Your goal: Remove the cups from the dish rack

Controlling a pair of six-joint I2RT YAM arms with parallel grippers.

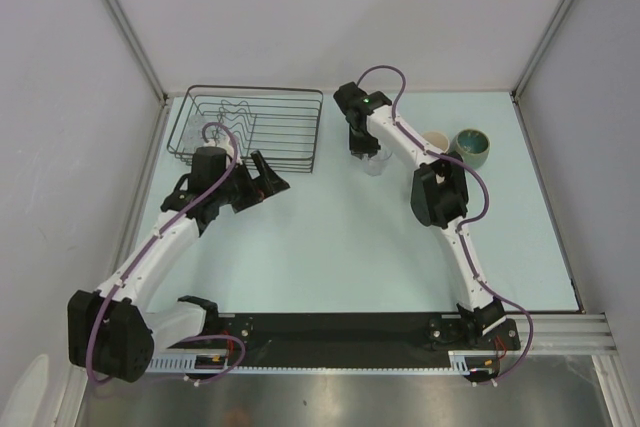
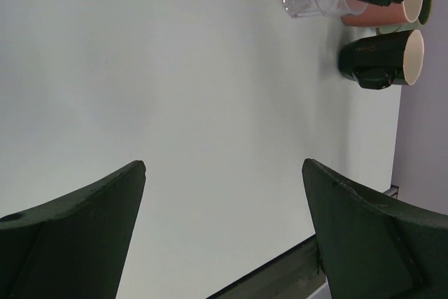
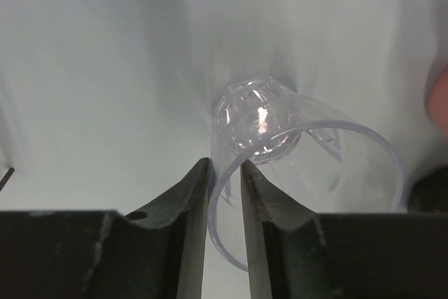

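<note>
Glass tumbler (image 3: 280,131), light, slick, breakable: best held by the rim wall, between my right fingers (image 3: 189,208); gripping or freed, I cannot tell; left fingers (image 2: 84,229) gape empty.

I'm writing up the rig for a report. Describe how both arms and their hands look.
Both the left arm and right arm have white links between black joint housings, with a purple cable looping alongside each. A green light glows near the right wrist. The left hand and right hand carry two black, wedge-shaped fingers.
</note>
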